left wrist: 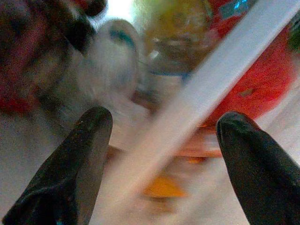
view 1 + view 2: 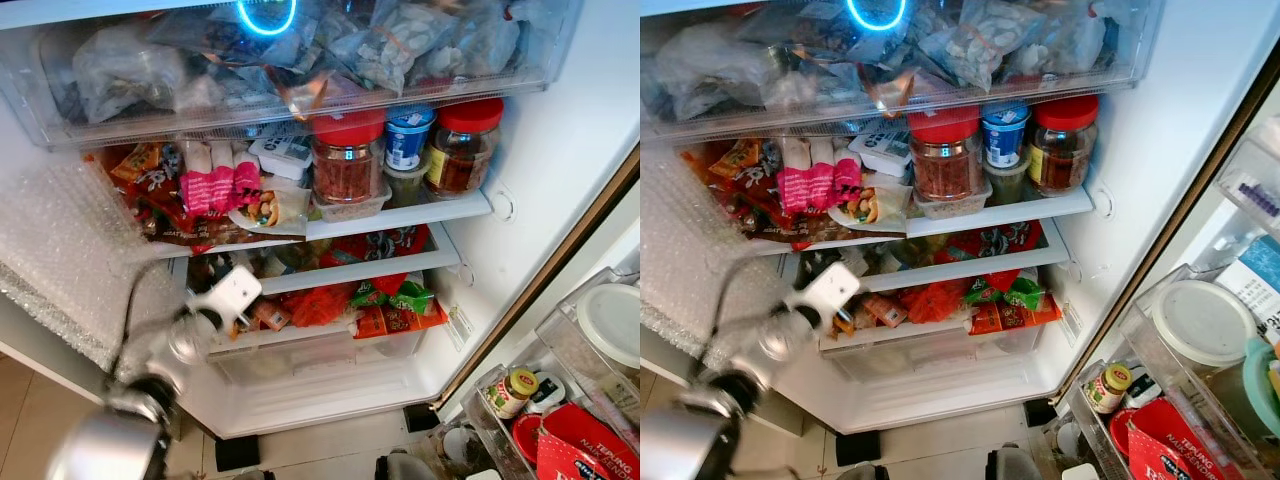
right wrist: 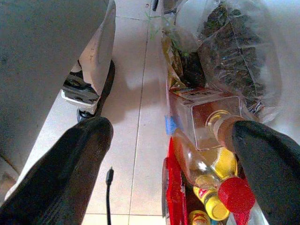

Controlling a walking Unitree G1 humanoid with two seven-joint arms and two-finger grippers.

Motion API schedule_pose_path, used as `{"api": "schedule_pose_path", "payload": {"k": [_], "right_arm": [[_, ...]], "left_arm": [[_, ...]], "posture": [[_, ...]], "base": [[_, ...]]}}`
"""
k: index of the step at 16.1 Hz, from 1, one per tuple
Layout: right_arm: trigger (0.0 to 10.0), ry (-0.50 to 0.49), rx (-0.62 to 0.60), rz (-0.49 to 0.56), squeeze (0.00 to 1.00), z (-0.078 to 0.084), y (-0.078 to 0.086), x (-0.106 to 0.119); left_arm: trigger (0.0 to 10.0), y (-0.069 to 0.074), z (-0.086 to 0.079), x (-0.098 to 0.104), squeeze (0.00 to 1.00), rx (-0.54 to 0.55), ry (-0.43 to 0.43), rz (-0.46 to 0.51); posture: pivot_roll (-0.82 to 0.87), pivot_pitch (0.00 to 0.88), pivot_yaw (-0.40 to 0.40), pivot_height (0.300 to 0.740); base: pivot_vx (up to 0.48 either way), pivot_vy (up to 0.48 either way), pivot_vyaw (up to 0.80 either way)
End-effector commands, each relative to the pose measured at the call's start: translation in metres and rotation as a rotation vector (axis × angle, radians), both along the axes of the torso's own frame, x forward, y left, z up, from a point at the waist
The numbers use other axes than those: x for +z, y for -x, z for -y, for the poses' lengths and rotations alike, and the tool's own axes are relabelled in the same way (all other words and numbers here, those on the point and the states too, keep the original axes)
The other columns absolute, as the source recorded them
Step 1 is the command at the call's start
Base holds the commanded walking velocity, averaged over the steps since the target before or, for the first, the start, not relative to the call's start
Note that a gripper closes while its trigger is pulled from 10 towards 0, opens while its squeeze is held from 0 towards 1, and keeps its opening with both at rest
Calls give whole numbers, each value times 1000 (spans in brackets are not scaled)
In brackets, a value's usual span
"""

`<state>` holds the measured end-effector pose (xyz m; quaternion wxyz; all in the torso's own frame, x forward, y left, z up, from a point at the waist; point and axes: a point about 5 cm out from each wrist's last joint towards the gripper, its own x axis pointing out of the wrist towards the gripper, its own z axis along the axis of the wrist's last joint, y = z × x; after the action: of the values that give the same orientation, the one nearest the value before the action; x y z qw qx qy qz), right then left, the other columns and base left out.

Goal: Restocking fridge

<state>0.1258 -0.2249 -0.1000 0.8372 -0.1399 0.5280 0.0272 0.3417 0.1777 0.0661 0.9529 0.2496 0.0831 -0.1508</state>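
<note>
Here two red-lidded jars (image 2: 347,160) (one blue-lidded tub (image 2: 408,135) between) share a shelf; left gripper (image 1: 164,154) gapes wide, empty.

The fridge's middle shelf (image 2: 455,210) is crowded with red-lidded jars (image 2: 347,157) and snack packets (image 2: 150,190). Open room remains on the fridge floor (image 2: 330,385), beneath the packed drawer (image 2: 330,345).

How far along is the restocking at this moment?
Done: the fridge shelves already hold jars and packets. In hand: nothing; the left hand is open, reaching in at the lower shelf. Bottles and bags near the open right hand are already in the door rack.
</note>
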Motion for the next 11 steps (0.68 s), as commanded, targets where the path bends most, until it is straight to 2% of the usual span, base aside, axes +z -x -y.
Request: {"api": "schedule_pose_path", "payload": {"k": [1,3,4,6,8,11], "right_arm": [[10000,1,-15,-10,0,3,4,-1],[10000,2,-17,-9,0,2,4,-1],[10000,2,-19,-7,0,3,4,-1],[10000,2,-19,-6,0,2,4,-1],[10000,-1,-20,-4,0,2,3,-1],[10000,-1,-19,-2,0,2,3,-1]], "left_arm": [[10000,12,-4,-14,0,78,174,-44],[10000,20,-2,-20,0,120,279,-17],[10000,26,-1,-22,0,145,326,26],[10000,37,-7,-22,0,181,344,90],[10000,40,-13,-19,0,198,368,118],[10000,43,-15,-20,0,196,360,125]], "posture": [[-223,99,17,661],[-225,99,16,661],[-225,99,16,661],[-217,88,23,661],[-216,78,28,661],[-215,75,29,661]], "base": [[0,0,0],[0,0,0],[0,0,0],[0,0,0],[0,0,0],[0,0,0]]}}
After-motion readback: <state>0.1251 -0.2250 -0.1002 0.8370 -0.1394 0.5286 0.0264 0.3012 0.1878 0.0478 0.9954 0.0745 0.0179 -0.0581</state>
